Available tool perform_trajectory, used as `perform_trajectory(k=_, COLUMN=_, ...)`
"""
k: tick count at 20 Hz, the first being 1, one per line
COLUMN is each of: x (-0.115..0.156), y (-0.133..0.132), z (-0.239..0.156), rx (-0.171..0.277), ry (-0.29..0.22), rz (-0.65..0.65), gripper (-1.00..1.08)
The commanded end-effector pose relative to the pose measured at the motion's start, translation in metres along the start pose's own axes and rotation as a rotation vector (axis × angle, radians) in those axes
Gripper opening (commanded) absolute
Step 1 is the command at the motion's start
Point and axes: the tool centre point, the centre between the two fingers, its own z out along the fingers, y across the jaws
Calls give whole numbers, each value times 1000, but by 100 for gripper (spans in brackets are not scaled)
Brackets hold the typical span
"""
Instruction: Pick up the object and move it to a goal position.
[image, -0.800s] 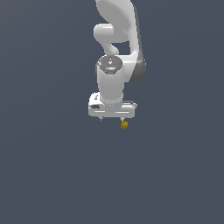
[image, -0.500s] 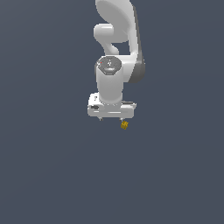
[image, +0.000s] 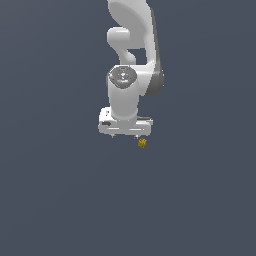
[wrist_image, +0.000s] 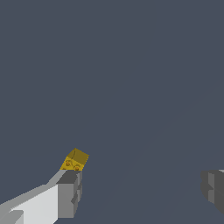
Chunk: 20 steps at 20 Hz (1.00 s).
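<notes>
The object, a tiny yellow-gold cube (image: 142, 143), lies on the dark grey surface just below the white gripper hand, toward the exterior view's right. My gripper (image: 125, 135) points down above the surface. In the wrist view the gripper (wrist_image: 141, 183) is wide open and empty. The cube (wrist_image: 75, 159) sits right past the tip of one grey finger (wrist_image: 69, 194), outside the gap. The other finger (wrist_image: 213, 186) is far from it. I cannot tell whether the near finger touches the cube.
The white arm (image: 132, 45) rises above the gripper toward the top of the exterior view. A plain dark grey surface (image: 60, 200) fills the rest of both views.
The gripper has shifted slightly down and toward the exterior view's left. The cube has stayed in place.
</notes>
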Motion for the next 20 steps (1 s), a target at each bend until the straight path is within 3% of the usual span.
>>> perform_trajectory(k=1, x=-1, y=-2, z=2, rx=0, ry=1, rz=8, gripper=100)
perform_trajectory(k=10, x=-7, y=-19, z=17, rx=2, ry=10, rz=98, gripper=100)
perform_trajectory(k=20, x=-24, y=-53, z=48, rx=8, ry=29, rz=288, gripper=100)
